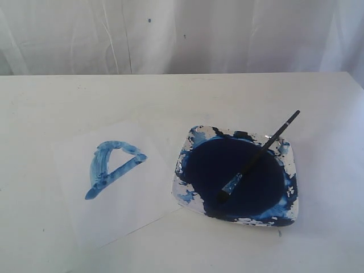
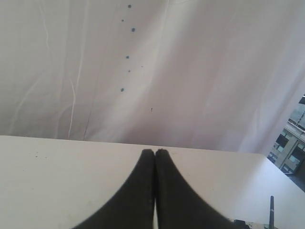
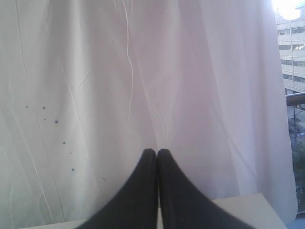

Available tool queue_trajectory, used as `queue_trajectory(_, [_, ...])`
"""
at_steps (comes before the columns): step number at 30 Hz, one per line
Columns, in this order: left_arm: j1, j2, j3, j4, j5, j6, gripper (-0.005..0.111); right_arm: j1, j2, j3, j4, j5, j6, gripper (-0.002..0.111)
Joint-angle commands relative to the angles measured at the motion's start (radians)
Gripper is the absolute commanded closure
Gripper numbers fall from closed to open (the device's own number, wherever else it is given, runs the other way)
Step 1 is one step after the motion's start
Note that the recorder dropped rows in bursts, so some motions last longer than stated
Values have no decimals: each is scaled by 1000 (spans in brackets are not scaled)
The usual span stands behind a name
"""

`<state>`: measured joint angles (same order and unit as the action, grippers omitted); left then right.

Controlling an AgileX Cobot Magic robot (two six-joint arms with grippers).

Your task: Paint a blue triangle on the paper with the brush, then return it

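Note:
The blue triangle (image 1: pixel 112 166) is painted in streaky strokes on the white paper (image 1: pixel 122 210), which lies left of centre on the table. The brush (image 1: pixel 260 152) rests across the paint dish (image 1: pixel 290 165), its blue-stained tip over the dark navy pool and its black handle sticking out past the far right rim. The handle's end (image 2: pixel 271 210) also shows in the left wrist view. My left gripper (image 2: pixel 155 151) is shut on nothing, above the bare table. My right gripper (image 3: pixel 157 151) is shut and empty too, facing the curtain. Neither gripper appears in the exterior view.
A white curtain (image 1: pixel 182 34) with a few blue paint specks hangs behind the table's far edge. The white table (image 1: pixel 51 114) stretches around the paper and dish. Windows and buildings show past the curtain's edge (image 3: pixel 290 57) in the right wrist view.

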<state>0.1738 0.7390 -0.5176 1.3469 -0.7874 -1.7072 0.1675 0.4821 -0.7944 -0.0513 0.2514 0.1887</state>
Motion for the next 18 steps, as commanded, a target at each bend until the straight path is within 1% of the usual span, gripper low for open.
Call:
queue_trajectory(1, [1,-10,5,0,-7,6,107,-3,-3,5,-2,-4,-7,108])
queue_trajectory(4, [1,-25,30,0,-7,6,107,-3,-3,5,-2,-4,-7,108])
queue_trajectory(5, [1,-37,45,4,-5,37,107,-3,-3,5,-2,-4,-7,108])
queue_trajectory(7, [1,-60,87,-2,23,151,107,-3,-3,5,-2,-4,-7,108])
queue_trajectory(10, [1,-100,179,-79,83,186,107,-3,-3,5,-2,-4,-7,108])
queue_trajectory(11, [1,-118,213,-133,111,201,107,-3,-3,5,-2,-4,-7,108])
queue_trajectory(13, [1,-157,278,-273,146,287,107,-3,-3,5,-2,-4,-7,108])
queue_trajectory(15, [1,-197,348,-444,153,439,107,-3,-3,5,-2,-4,-7,108])
queue_trajectory(18, [1,-247,433,-650,153,665,107,-3,-3,5,-2,-4,-7,108])
